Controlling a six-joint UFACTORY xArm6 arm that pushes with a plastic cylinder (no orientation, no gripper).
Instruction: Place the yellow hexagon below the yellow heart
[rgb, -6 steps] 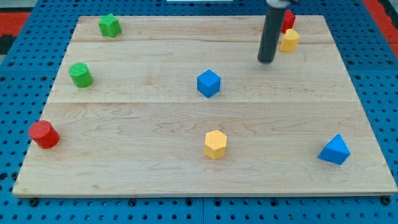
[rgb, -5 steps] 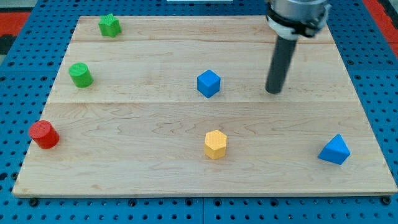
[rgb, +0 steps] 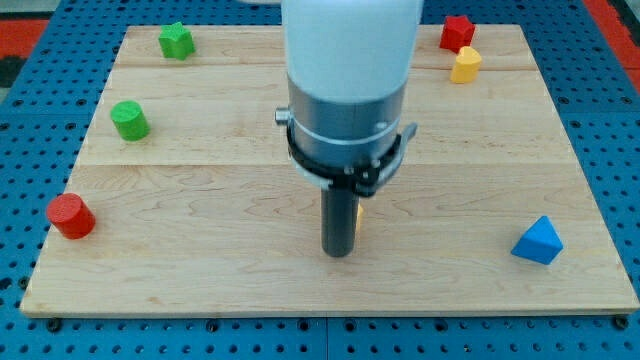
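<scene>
No text, label, brand, number or sign can be read anywhere: the wooden board (rgb: 200, 150), the coloured blocks and the arm above it are all plain and carry no markings.

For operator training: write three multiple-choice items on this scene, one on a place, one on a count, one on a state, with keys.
1. Where is the yellow heart?
A. the view's top right
B. the view's bottom left
C. centre

2. How many green blocks show?
A. one
B. two
C. four

3. The yellow hexagon is
A. fully visible
B. mostly hidden behind the rod
C. off the board

Key: 1 A, it sits just below the red block. 2 B, green star and green cylinder. 3 B, only a sliver shows beside my tip.
</scene>
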